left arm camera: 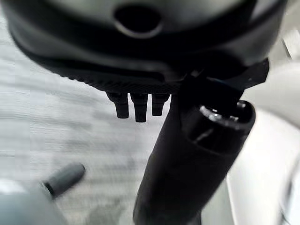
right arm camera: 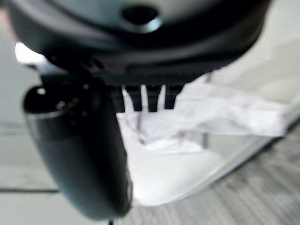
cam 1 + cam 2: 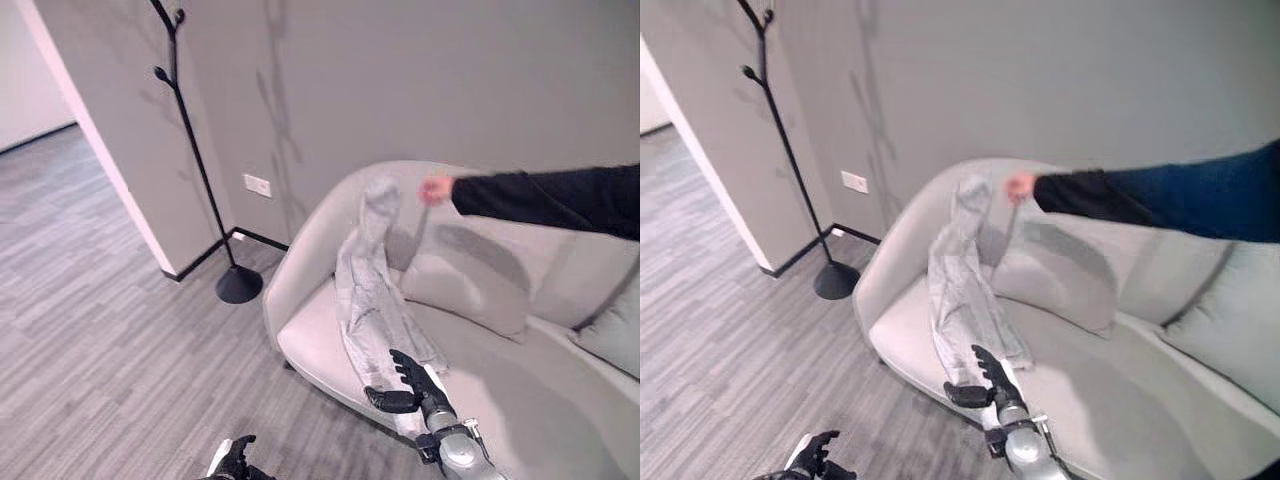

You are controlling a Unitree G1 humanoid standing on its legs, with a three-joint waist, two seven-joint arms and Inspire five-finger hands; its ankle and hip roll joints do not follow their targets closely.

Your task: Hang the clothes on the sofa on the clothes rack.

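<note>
Left eye view: light grey garment (image 3: 375, 300) lies draped on the grey sofa (image 3: 520, 400), top end up over the backrest, lower end running down the seat toward the front edge. My right robot hand (image 3: 412, 385) is over the garment's lower end, fingers spread wide, thumb out, holding nothing; can't tell if it's touching the cloth. Left robot hand (image 3: 235, 460) is low at the frame's bottom edge over the floor, fingers loosely spread as far as I can see. Black coat rack (image 3: 195, 150) stands by the wall corner, close beside the sofa's end. A person's hand (image 3: 435, 190) on a dark sleeve (image 3: 550, 198) reaches in over the backrest, just beside the garment's top.

Right eye view: same layout. Cushion (image 3: 1055, 275) sits just beside the garment.

Left wrist view: fingers straight, nothing held, floor beyond.

Right wrist view: fingers straight, crumpled pale cloth and the seat edge past them. Grasp not started, I judge.

Risks:
- Person's hand is near the garment top. If I pull while it's there, I could snag or hit it.
- Grabbing the lower end alone means the rest trails, likely dragging on the floor or catching the backrest.
- Thin, slack cloth: a shallow pinch may slip.
- The rack looks slim on a small base; a side load while hooking could tip it.
</note>
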